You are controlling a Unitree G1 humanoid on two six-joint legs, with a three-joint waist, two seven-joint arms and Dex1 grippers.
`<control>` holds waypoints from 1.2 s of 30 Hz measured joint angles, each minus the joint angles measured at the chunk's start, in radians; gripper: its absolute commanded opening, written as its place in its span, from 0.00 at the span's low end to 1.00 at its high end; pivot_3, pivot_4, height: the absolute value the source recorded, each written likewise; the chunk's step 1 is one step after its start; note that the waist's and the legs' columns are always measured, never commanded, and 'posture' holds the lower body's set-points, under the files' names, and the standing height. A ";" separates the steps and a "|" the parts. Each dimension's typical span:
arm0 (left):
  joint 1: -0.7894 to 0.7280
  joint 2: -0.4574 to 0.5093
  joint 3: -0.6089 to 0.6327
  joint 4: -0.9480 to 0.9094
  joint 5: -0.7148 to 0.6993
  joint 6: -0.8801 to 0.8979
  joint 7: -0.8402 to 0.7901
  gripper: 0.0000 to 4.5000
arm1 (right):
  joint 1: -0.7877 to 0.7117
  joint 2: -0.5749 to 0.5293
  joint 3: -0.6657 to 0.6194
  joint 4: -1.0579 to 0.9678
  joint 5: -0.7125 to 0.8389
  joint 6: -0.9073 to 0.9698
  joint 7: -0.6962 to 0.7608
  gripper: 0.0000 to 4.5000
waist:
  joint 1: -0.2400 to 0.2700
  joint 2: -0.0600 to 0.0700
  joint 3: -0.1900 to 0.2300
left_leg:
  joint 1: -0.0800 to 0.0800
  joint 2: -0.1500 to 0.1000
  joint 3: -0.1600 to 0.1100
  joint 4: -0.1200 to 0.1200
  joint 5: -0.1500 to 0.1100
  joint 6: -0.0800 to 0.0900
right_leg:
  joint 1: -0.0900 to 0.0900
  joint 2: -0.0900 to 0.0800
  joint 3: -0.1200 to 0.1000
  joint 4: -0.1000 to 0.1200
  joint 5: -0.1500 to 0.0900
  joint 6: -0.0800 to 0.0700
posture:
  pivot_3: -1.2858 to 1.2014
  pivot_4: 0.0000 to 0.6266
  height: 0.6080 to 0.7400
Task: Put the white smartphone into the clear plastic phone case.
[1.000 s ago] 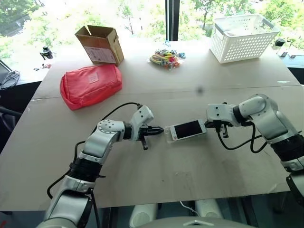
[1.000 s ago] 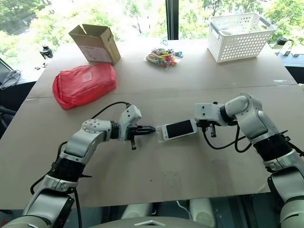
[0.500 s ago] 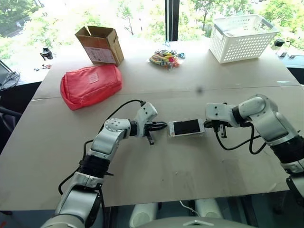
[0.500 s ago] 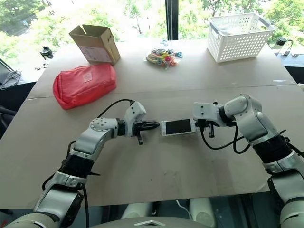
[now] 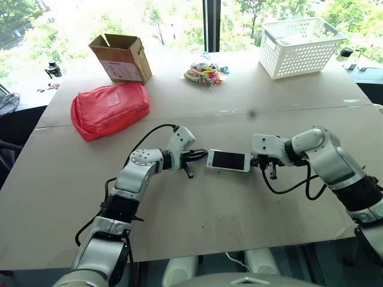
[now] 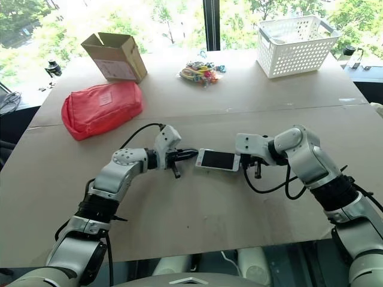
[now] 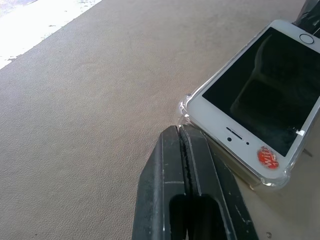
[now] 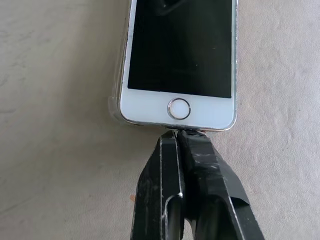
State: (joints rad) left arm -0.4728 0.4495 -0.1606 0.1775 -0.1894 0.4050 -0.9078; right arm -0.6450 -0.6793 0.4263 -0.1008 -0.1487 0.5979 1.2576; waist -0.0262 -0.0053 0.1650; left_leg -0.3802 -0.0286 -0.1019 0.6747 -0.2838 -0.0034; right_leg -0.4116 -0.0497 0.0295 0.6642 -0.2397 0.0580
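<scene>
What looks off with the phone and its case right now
The white smartphone is not seated flat in the clear plastic phone case: its earpiece end sits within the case's corners, but the home-button end does not look seated. Nothing looks spilled or damaged.

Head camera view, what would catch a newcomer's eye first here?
The white smartphone lies screen-up mid-table, apparently sitting in the clear plastic phone case, whose rim shows at its corners. The left gripper and right gripper meet it from opposite short ends, fingers shut. Further back sit a red pouch, an open cardboard box and a white basket.
</scene>
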 measured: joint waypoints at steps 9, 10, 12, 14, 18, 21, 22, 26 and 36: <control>0.009 0.010 0.004 -0.010 0.002 0.003 0.001 0.00 | 0.008 0.017 0.006 -0.040 0.001 0.059 -0.021 0.01 | -0.011 0.000 0.000 | 0.000 0.000 0.000 0.000 0.000 0.000 | 0.000 0.000 0.000 0.000 0.000 0.000 | 0.52 0.24 1.00; 0.009 0.011 0.004 -0.011 0.002 0.003 0.001 0.00 | 0.009 0.017 0.007 -0.041 0.001 0.062 -0.021 0.01 | -0.012 0.000 0.000 | 0.000 0.000 0.000 0.000 0.000 0.000 | 0.000 0.000 0.000 0.000 0.000 0.000 | 0.52 0.24 1.00; 0.009 0.015 0.003 -0.011 0.002 0.002 0.001 0.00 | 0.009 0.012 0.007 -0.043 0.002 0.066 -0.022 0.01 | -0.012 0.000 0.000 | 0.000 0.000 0.000 0.000 0.000 0.000 | 0.000 0.000 0.000 0.000 0.000 0.000 | 0.52 0.24 1.00; 0.008 0.023 -0.001 -0.012 0.002 -0.002 -0.003 0.00 | 0.011 0.003 0.007 -0.052 0.010 0.066 -0.021 0.01 | -0.013 0.000 0.000 | 0.000 0.000 -0.001 0.000 0.000 0.000 | 0.000 0.000 0.000 0.000 0.000 0.000 | 0.52 0.24 1.00; 0.006 0.058 -0.005 -0.016 0.001 -0.004 -0.015 0.00 | 0.012 -0.017 0.007 -0.066 0.029 0.067 -0.021 0.01 | -0.018 0.000 0.000 | 0.000 0.001 0.000 -0.002 0.000 0.000 | -0.001 0.001 0.000 0.000 0.000 0.000 | 0.52 0.24 1.00; 0.006 0.106 0.006 -0.018 0.000 -0.001 -0.028 0.00 | 0.012 -0.042 0.006 -0.073 0.040 0.073 -0.022 0.01 | -0.017 0.000 0.000 | 0.000 0.001 0.000 -0.003 0.000 0.000 | -0.001 0.001 0.000 -0.001 0.000 0.000 | 0.52 0.24 1.00; 0.007 0.114 0.009 -0.020 -0.001 0.004 -0.032 0.00 | 0.012 -0.047 0.006 -0.074 0.042 0.074 -0.022 0.01 | -0.016 0.000 0.000 | 0.000 0.001 0.000 -0.004 0.000 0.000 | -0.001 0.001 0.000 -0.001 0.000 0.000 | 0.52 0.24 1.00; 0.041 0.138 0.014 -0.088 -0.015 0.048 -0.058 0.00 | 0.012 -0.067 0.006 -0.081 0.057 0.082 -0.021 0.01 | -0.014 0.000 0.000 | -0.001 0.003 0.000 -0.004 0.000 0.000 | -0.001 0.001 0.000 -0.003 0.000 0.000 | 0.52 0.24 1.00; 0.088 0.153 -0.012 -0.211 -0.064 0.164 -0.108 0.00 | 0.011 -0.087 0.006 -0.150 0.100 0.138 -0.022 0.01 | -0.010 0.000 0.000 | -0.001 0.003 0.000 -0.004 0.000 0.000 | -0.001 0.000 0.000 -0.003 0.000 0.000 | 0.52 0.24 1.00</control>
State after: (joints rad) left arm -0.3850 0.6021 -0.1726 -0.0337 -0.2529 0.5690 -1.0154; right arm -0.6342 -0.7664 0.4322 -0.2511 -0.0489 0.7356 1.2359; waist -0.0360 -0.0053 0.1650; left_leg -0.3816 -0.0259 -0.1019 0.6706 -0.2838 -0.0035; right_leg -0.4127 -0.0493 0.0290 0.6607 -0.2400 0.0580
